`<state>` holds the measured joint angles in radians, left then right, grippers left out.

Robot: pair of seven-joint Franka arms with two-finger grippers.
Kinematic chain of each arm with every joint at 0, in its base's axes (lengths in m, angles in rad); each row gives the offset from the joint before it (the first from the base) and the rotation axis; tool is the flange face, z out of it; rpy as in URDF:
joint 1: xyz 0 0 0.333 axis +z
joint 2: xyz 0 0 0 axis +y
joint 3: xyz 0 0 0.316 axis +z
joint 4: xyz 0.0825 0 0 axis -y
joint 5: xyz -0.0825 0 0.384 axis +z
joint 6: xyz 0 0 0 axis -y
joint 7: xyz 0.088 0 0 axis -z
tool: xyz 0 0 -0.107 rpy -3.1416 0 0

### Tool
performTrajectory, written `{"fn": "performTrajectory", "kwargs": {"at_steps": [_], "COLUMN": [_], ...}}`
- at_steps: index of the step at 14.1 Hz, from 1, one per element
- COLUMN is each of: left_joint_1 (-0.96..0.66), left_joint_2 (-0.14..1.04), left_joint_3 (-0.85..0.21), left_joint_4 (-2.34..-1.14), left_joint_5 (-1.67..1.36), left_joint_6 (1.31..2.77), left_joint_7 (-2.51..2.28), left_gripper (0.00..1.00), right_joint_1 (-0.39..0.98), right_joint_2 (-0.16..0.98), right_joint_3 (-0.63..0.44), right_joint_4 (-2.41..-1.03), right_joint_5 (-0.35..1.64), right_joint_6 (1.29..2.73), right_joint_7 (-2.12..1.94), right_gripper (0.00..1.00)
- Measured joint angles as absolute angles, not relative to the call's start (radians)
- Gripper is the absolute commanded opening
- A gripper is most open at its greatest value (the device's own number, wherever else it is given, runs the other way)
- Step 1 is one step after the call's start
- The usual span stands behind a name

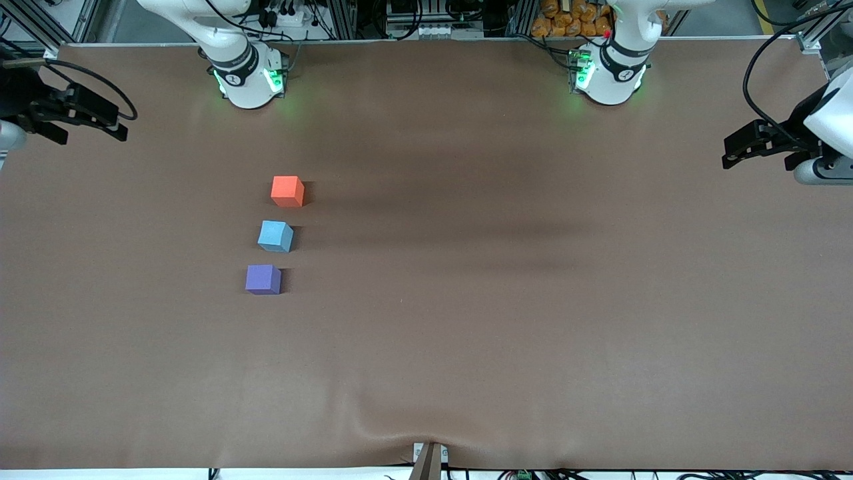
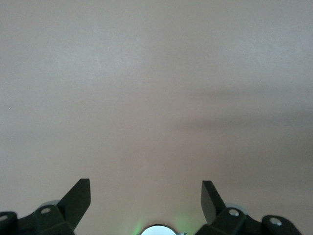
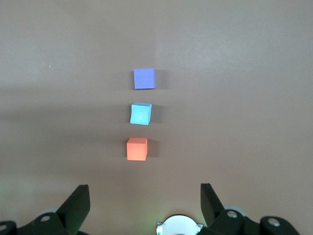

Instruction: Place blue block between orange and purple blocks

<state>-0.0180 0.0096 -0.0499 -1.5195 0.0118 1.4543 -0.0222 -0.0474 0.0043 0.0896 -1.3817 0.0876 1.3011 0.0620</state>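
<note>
The blue block (image 1: 275, 236) already sits on the table (image 1: 506, 320) in line between the orange block (image 1: 288, 191) and the purple block (image 1: 263, 279), a small gap either side, touching neither. On the front view's clock face orange lies at about 12 o'clock from blue and purple at about 6, the row leaning slightly. Blue is turned a little on its vertical axis against its neighbours; being a cube, it has no long axis to mind.

The right gripper (image 1: 93, 120) hangs at the right arm's end of the table, its fingers (image 3: 76, 205) spread wide and holding nothing; its wrist view looks along the whole row, orange closest to the fingers, then blue, then purple. The left gripper (image 1: 750, 143) waits at the left arm's end, fingers (image 2: 78, 198) likewise spread and empty, only bare table beneath.

The right arm is clearly nearer the row. By my reading the placement looks done; at most a small squaring of blue would remain.
</note>
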Motion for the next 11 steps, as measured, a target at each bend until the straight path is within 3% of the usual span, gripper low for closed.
{"fn": "performTrajectory", "kwargs": {"at_steps": [11], "left_joint_1": [-0.017], "left_joint_2": [0.016], "left_joint_3": [-0.05], "left_joint_4": [-1.52], "left_joint_5": [0.012], "left_joint_6": [1.454], "left_joint_7": [-0.022], "left_gripper": [1.0], "right_joint_1": [-0.045], "right_joint_2": [0.003], "right_joint_3": [0.083], "right_joint_4": [-1.382], "right_joint_5": [0.086], "right_joint_6": [1.301], "right_joint_7": [-0.011], "right_gripper": [1.0]}}
